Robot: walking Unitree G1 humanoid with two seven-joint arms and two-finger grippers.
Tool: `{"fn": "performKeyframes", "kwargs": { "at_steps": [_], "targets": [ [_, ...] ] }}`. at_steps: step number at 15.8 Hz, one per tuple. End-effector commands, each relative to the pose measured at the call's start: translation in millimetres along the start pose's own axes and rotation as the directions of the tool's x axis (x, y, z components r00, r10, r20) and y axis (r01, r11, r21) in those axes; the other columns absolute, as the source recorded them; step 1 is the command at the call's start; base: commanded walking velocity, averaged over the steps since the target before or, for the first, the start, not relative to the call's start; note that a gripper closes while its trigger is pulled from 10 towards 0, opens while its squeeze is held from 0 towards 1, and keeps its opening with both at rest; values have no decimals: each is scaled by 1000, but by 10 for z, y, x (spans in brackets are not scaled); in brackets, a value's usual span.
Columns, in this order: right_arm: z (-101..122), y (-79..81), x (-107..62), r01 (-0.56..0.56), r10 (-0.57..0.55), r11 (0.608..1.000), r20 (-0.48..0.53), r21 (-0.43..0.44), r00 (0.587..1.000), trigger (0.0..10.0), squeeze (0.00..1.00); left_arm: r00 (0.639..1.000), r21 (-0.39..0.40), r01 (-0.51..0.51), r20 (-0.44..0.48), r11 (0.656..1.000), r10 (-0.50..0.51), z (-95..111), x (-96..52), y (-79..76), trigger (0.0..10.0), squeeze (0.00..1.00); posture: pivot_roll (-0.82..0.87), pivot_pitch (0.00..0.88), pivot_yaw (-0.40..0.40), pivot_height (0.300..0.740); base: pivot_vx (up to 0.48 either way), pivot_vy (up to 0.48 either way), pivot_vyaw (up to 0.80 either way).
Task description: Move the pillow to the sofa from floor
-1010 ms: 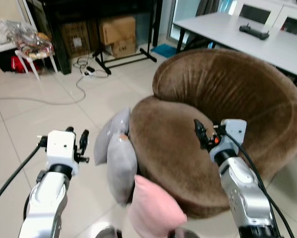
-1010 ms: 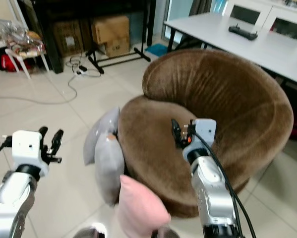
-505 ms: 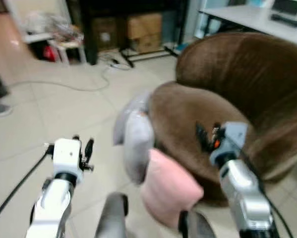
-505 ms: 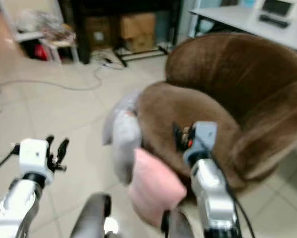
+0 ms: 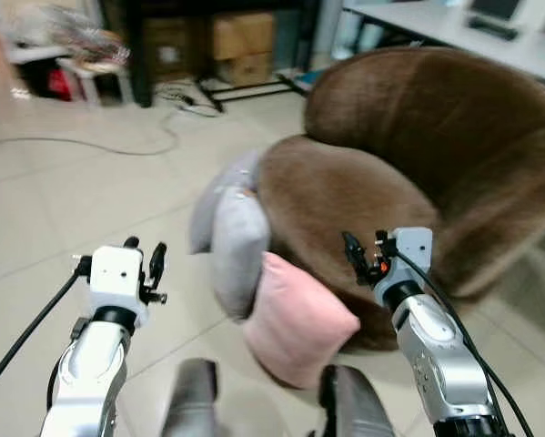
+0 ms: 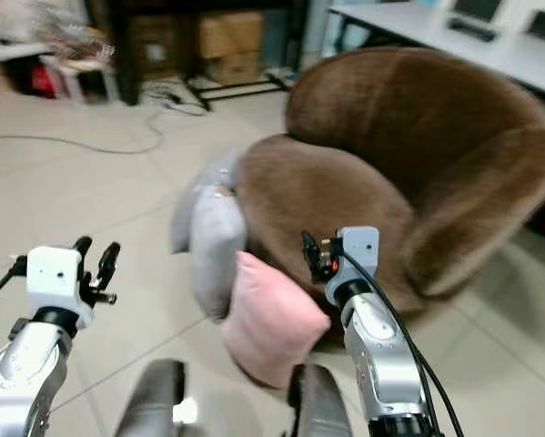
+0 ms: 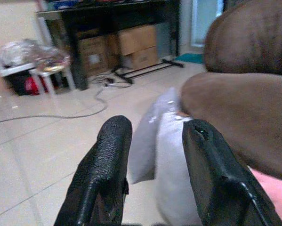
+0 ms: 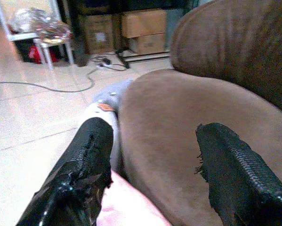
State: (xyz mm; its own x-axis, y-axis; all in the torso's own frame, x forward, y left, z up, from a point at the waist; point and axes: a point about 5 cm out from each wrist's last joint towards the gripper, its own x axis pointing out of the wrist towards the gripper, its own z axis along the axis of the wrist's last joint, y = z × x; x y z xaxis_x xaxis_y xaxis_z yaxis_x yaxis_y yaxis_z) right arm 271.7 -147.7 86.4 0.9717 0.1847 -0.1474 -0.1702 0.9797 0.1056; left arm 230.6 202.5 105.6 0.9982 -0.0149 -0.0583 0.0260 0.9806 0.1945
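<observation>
Since a second ago the camera and both grippers shifted; pink pillow (image 5: pixel 295 320) leans on the floor (image 5: pixel 90 200) against the brown sofa (image 5: pixel 408 164), beside grey pillows (image 5: pixel 236 246); left gripper (image 5: pixel 145 264) and right gripper (image 5: pixel 354 255) hover, jaws apart, empty.

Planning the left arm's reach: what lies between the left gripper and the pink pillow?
In the left eye view, bare tiled floor and then a grey pillow separate the left gripper from the pink pillow.
</observation>
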Motion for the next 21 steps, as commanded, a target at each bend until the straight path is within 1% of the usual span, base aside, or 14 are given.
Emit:
{"fn": "performKeyframes", "kwargs": {
  "at_steps": [1,11,13,16,18,21],
  "targets": [
    [30,-32,34,7,-7,1000,-2,-16,1000,10000,0,1000,1,2,12,1000,-2,17,18,-11,10000,0,75,0,-62,615,255,0,0],
    [34,-10,62,-10,10,1000,-5,-15,1000,10000,0,1000,1,2,21,1000,-2,-7,20,2,10000,0,81,0,-72,615,286,0,0],
    [31,-18,60,-7,7,1000,-6,-15,1000,10000,0,1000,19,-2,13,1000,2,-24,30,0,10000,0,81,0,-72,615,0,0,0],
    [21,-24,64,-5,4,1000,-14,-7,1000,10000,0,1000,3,15,13,1000,-15,-33,41,-6,10000,0,79,0,-71,615,0,0,0],
    [6,-34,63,2,-2,1000,-24,6,1000,10000,0,1000,-3,19,19,1000,-19,-32,43,-5,10000,0,79,0,-71,615,0,0,-753],
    [15,-48,68,5,-5,1000,-22,-8,1000,10000,0,1000,-8,22,22,1000,-21,-38,50,-6,10000,0,79,0,-73,615,280,0,-760]
  ]
}}
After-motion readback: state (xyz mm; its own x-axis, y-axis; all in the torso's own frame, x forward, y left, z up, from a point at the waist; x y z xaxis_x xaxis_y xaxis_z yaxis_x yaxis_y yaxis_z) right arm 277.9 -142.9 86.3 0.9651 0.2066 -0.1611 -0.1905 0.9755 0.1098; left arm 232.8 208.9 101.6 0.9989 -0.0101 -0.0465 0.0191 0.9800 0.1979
